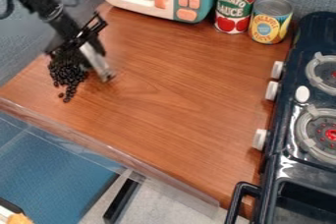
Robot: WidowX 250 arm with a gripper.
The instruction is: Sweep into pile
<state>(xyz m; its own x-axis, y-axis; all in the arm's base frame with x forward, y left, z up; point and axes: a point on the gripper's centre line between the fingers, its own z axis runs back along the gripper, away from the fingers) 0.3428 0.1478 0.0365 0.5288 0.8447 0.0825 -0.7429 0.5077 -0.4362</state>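
Dark beads (66,74) heaped just beside gripper (87,53) on wooden counter (177,80) — spread or pinching, cannot tell.

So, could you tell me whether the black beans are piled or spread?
Mostly piled: the black beans lie bunched together, with few strays.

Counter (177,100) is wood-grained, smooth. Black beans (66,73) look glossy. Red can (236,4) and yellow can (270,19) have metal lids. Toy microwave (136,5): smooth plastic. Stove (295,169): glossy.
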